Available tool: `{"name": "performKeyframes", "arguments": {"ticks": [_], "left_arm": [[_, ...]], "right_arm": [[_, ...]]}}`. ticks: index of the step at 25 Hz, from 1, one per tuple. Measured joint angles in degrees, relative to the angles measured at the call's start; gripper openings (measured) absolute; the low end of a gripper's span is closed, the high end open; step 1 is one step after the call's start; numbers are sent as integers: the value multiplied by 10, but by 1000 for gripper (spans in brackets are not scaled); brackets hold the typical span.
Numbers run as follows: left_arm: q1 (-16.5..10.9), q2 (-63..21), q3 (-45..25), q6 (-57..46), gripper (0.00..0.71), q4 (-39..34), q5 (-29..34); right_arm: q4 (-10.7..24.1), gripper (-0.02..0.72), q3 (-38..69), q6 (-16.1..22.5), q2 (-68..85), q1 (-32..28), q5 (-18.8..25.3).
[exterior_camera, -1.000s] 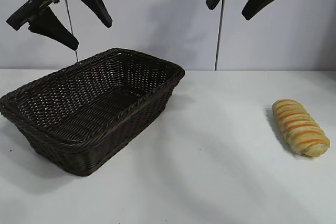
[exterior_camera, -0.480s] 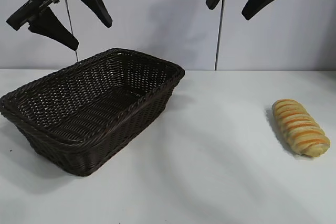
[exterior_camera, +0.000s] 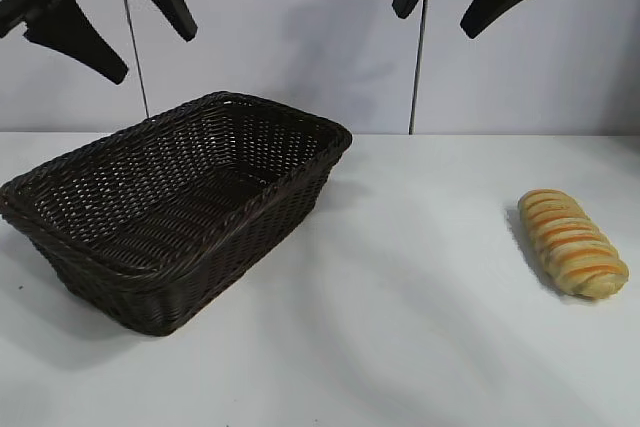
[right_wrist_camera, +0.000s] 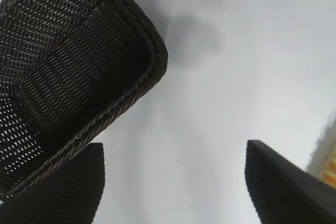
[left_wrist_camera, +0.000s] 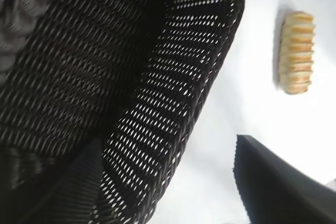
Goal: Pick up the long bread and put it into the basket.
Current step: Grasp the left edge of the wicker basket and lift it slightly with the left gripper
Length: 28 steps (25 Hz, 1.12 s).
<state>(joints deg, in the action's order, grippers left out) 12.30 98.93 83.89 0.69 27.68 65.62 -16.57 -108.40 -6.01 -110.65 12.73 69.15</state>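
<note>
The long bread (exterior_camera: 572, 243), golden with orange-brown stripes, lies on the white table at the right, far from the basket. It also shows in the left wrist view as the bread (left_wrist_camera: 296, 52) and as a sliver (right_wrist_camera: 329, 162) in the right wrist view. The dark brown wicker basket (exterior_camera: 230, 252) stands at the left, with nothing in it. My left gripper (exterior_camera: 152, 55) hangs open high above the basket's far left side. My right gripper (exterior_camera: 437, 25) hangs open high over the table's middle, left of the bread. Both hold nothing.
White table surface (exterior_camera: 420, 327) stretches between basket and bread. A thin vertical pole (exterior_camera: 414, 77) stands behind the table at centre, another (exterior_camera: 138, 57) behind the basket. The basket's inside wall (left_wrist_camera: 173, 93) fills much of the left wrist view; its braided rim (right_wrist_camera: 152, 45) shows in the right wrist view.
My left gripper has risen and shifted left, still open. The right gripper, the bread and the basket have not moved.
</note>
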Motion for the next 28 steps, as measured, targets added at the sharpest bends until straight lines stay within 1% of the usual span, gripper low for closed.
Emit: {"name": "performKeyframes", "arguments": {"ticks": [7, 12, 14, 21, 24, 28], "left_arm": [[0, -77, -132, -25, 514, -4, -62], [0, -113, -212, -89, 514, -11, -101], [0, -119, -233, -125, 514, -12, -120], [0, -121, -263, -265, 514, -26, -170], [0, -121, -270, -331, 514, -60, -189], [0, -121, -284, -405, 514, -100, -192]], "right_arm": [[0, 539, 0, 0, 0, 0, 0], [0, 539, 0, 0, 0, 0, 0], [0, 539, 0, 0, 0, 0, 0], [0, 539, 0, 0, 0, 0, 0], [0, 539, 0, 0, 0, 0, 0], [0, 539, 0, 0, 0, 0, 0]]}}
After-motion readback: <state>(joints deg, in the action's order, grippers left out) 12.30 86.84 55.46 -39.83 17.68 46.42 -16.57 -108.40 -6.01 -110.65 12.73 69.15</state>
